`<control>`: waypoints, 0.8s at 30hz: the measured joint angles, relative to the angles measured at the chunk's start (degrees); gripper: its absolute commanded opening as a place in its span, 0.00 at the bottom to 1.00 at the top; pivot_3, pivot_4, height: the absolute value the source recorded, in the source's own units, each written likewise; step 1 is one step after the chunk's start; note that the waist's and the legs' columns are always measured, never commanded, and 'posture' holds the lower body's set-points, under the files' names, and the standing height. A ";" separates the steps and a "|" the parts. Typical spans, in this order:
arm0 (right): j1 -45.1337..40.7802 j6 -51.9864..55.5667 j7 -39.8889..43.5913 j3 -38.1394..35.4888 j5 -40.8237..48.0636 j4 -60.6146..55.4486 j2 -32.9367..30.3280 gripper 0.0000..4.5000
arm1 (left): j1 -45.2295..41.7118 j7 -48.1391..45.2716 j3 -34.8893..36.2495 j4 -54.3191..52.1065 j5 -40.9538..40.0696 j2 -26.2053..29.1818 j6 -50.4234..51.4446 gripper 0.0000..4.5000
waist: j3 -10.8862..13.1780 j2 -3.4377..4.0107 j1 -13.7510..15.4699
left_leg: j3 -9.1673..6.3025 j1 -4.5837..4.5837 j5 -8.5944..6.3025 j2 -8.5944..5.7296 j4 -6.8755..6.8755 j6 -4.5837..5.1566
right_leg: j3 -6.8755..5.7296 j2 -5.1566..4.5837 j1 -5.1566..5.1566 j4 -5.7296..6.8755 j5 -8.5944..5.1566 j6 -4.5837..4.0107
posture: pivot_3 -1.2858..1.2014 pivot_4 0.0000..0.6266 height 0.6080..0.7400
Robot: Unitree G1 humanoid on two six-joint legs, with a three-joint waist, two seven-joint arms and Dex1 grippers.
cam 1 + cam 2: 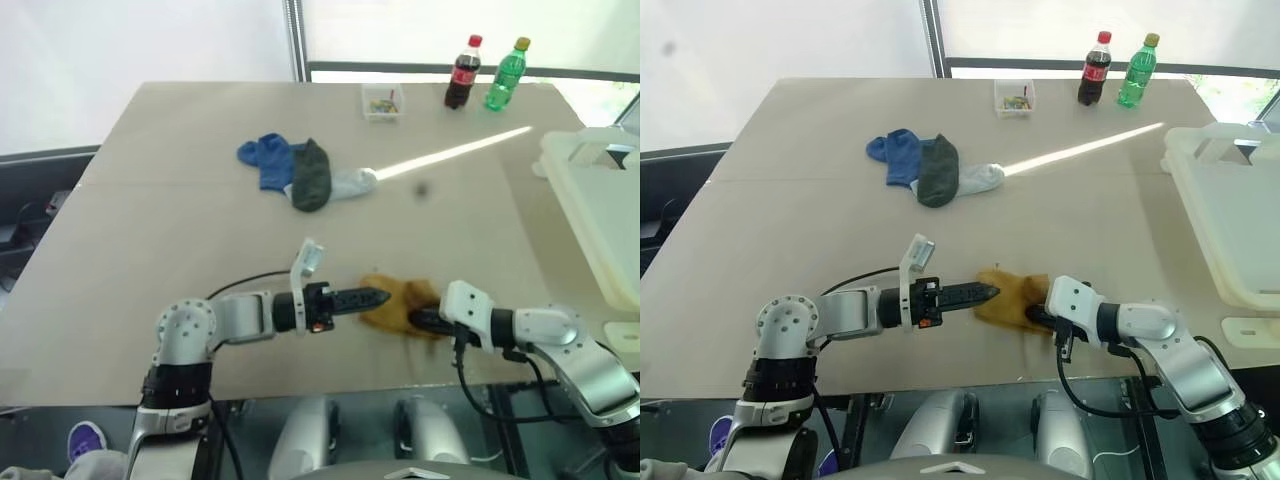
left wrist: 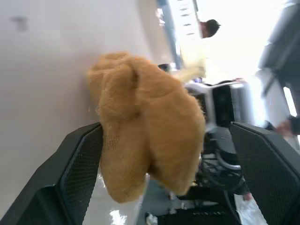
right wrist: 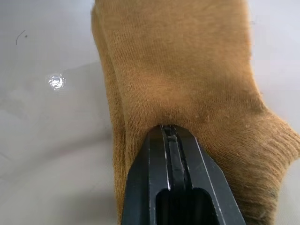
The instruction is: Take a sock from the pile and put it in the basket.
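Mustard sock (image 1: pixel 1008 296) pinched by the right pincer (image 1: pixel 1037 316) near the bench's (image 1: pixel 790 230) front edge, left pincer (image 1: pixel 985 292) spread wide beside it.

The right pincer's fingers are clamped flat on a fold of the sock — a ribbed, mustard-yellow ankle sock, bunched and doubled over. The left pincer points across at it with its fingers parted, one (image 2: pixel 82 171) against the cloth, the other well clear. The pile (image 1: pixel 930 168) lies further back at mid-bench: a blue sock, a dark green one over it, a pale grey-white one trailing out, with bare bench all round it. The white basket (image 1: pixel 1230 215) stands at the bench's right edge, overhanging the side. Along the far edge stand a small clear box (image 1: pixel 1014 97), a cola bottle (image 1: pixel 1094 70) and a green bottle (image 1: pixel 1137 72) — well apart from both arms.
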 measured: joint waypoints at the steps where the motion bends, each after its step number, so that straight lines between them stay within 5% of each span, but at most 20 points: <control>1: 0.00 0.00 0.00 0.00 0.00 0.00 0.00 0.00 | -0.01 -0.02 0.00 0.01 0.00 0.00 0.00 0.99 | 0.00 0.00 0.00 | 0.00 0.00 0.00 0.00 0.00 0.00 | 0.00 0.00 0.00 0.00 0.00 0.00 | 0.52 0.24 0.94; 16: 2.45 4.35 -3.01 -1.17 1.15 -5.34 -0.09 0.00 | -8.62 -10.07 -5.04 10.92 4.28 -5.99 0.19 0.99 | 0.04 -0.04 0.03 | -0.01 -0.04 -0.02 0.01 0.00 0.05 | 0.02 0.12 -0.01 -0.01 -0.01 0.02 | 0.52 0.24 0.94; 24: 2.56 5.42 -4.03 -1.78 1.74 -5.74 0.23 0.00 | -7.74 -11.69 -4.44 11.92 7.43 -0.82 4.73 0.99 | 0.05 -0.03 -0.08 | -0.01 -0.04 -0.09 0.05 0.00 0.17 | 0.03 0.16 -0.05 -0.01 -0.01 0.03 | 0.52 0.24 0.94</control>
